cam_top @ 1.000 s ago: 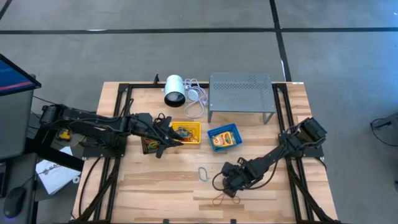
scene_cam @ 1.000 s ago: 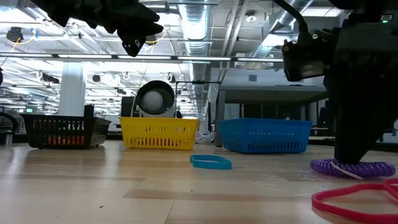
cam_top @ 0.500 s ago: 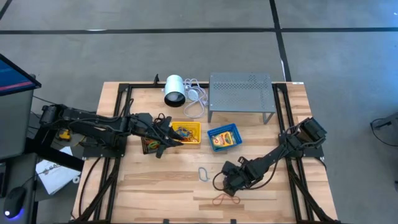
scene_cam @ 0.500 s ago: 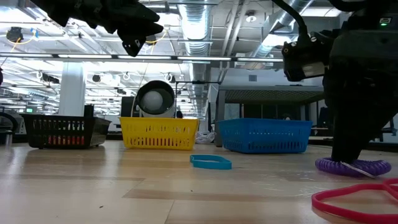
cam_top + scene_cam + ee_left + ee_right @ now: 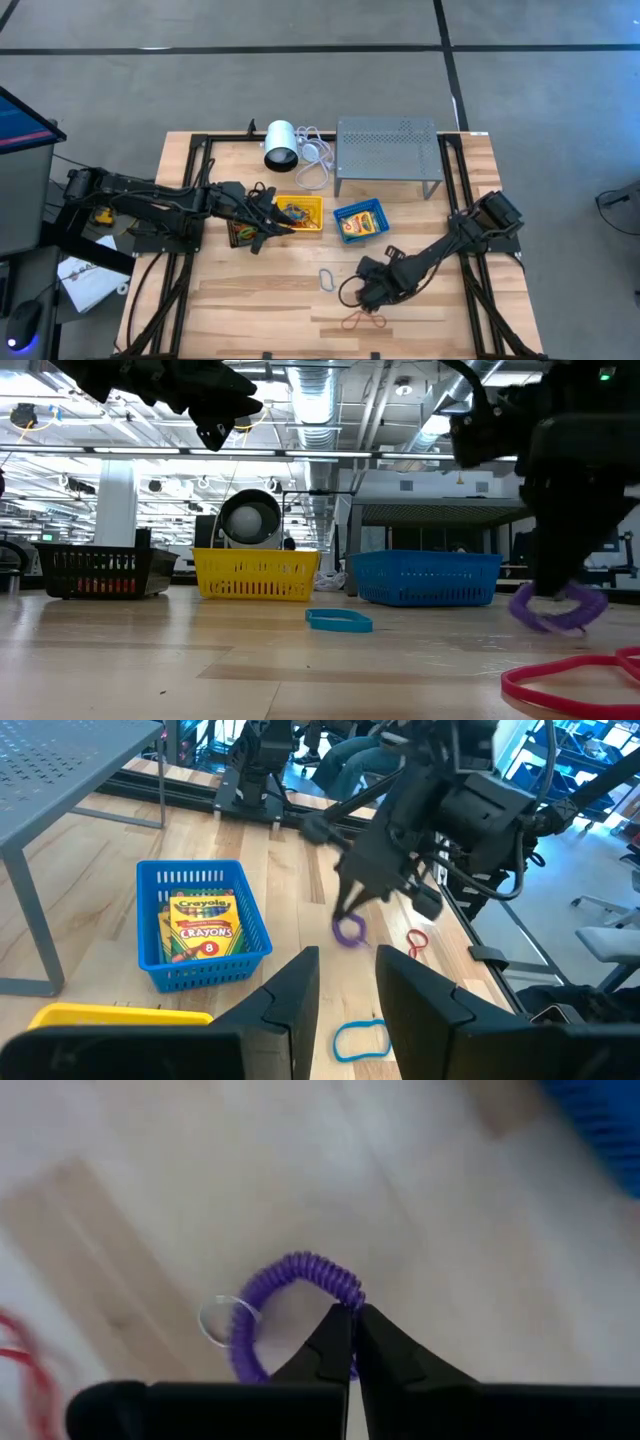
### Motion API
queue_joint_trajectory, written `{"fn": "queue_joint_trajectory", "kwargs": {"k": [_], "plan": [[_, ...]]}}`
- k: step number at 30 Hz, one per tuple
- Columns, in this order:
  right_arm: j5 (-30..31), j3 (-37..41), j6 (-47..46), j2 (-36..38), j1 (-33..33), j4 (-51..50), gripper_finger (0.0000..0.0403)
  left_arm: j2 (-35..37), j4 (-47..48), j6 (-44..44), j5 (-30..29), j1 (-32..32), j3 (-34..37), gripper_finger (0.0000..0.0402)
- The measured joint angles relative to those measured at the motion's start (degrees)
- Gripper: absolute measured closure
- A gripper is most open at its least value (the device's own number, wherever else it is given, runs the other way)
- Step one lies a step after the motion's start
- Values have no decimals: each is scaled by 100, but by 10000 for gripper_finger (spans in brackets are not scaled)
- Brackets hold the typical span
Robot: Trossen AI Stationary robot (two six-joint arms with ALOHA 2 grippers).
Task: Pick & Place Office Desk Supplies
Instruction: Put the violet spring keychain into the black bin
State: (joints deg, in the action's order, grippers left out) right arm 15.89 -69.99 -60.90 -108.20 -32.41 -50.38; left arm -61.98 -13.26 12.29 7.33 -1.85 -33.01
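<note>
Right wrist view shows the right gripper [image 5: 352, 1342] pinched shut on the purple coil ring [image 5: 290, 1295] by one thin edge, so it may slip free in transit, while the left gripper [image 5: 345, 982] hangs part-open, empty, over the yellow tray [image 5: 312, 203].

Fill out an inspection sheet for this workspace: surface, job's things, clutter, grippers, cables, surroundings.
Surface: wooden table, dark rails along both sides.
Job's things: purple coil ring lifted clear of the table; blue loop and red loop lying flat on the wood; crayon box in the blue basket; yellow basket holding small coloured items; black basket beside it.
Clutter: white cylinder; grey perforated rack.
Grippers: right gripper shut on the purple coil ring; left gripper hovers by the yellow basket, nothing seen held.
Cables: white cable beside the cylinder.
Surroundings: grey floor, monitor edge at the left of the high view.
</note>
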Motion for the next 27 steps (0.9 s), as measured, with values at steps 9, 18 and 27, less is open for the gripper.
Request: {"fn": "queue_joint_trajectory", "kwargs": {"k": [9, 18, 27], "plan": [[941, -1352, 305, 13, -18, -1725, 403, 0, -394, 168, -630, 0, 0, 302], [2160, -2662, 1194, 22, 62, -2587, 403, -84, -633, 172, -705, 26, 0, 302], [2792, -3367, 2573, 26, 607, -2535, 403, -1148, -2035, 320, -228, 107, -2, 301]]}}
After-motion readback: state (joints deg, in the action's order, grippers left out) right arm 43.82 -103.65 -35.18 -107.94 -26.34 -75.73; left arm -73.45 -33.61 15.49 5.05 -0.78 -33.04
